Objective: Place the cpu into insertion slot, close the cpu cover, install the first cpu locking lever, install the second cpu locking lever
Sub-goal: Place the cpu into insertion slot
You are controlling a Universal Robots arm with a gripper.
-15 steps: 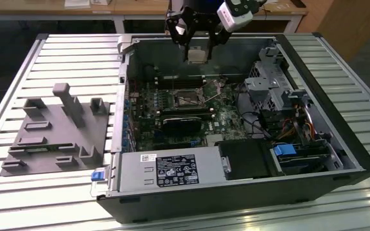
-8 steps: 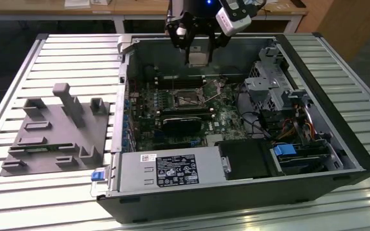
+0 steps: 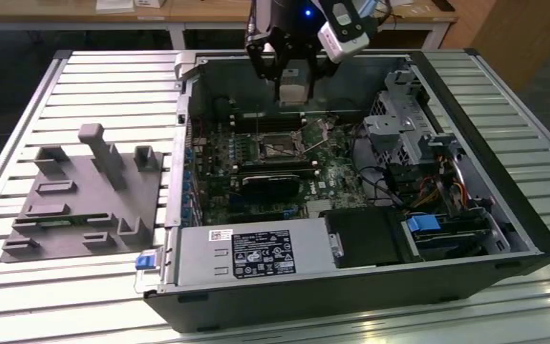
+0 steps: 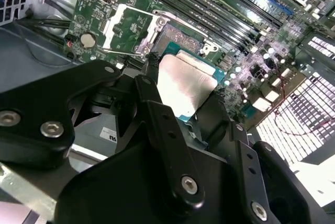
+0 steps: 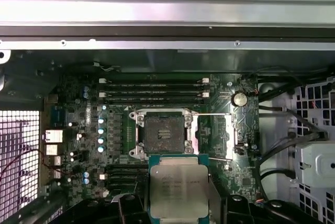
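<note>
The end effector [image 4: 186, 77] is clamped on the cpu [image 5: 178, 187], with one finger on each side. The shiny top of the cpu faces the wrist cameras. The cpu hangs in the air above the green board [image 5: 73, 109], near the insertion slot [image 5: 163, 134] and not touching it. The slot is bare and its dark pins show. The cpu cover [image 4: 109, 28] is flipped open next to the slot. All this sits inside an open computer case [image 3: 504, 215] on the slatted tabletop [image 3: 84, 86].
</note>
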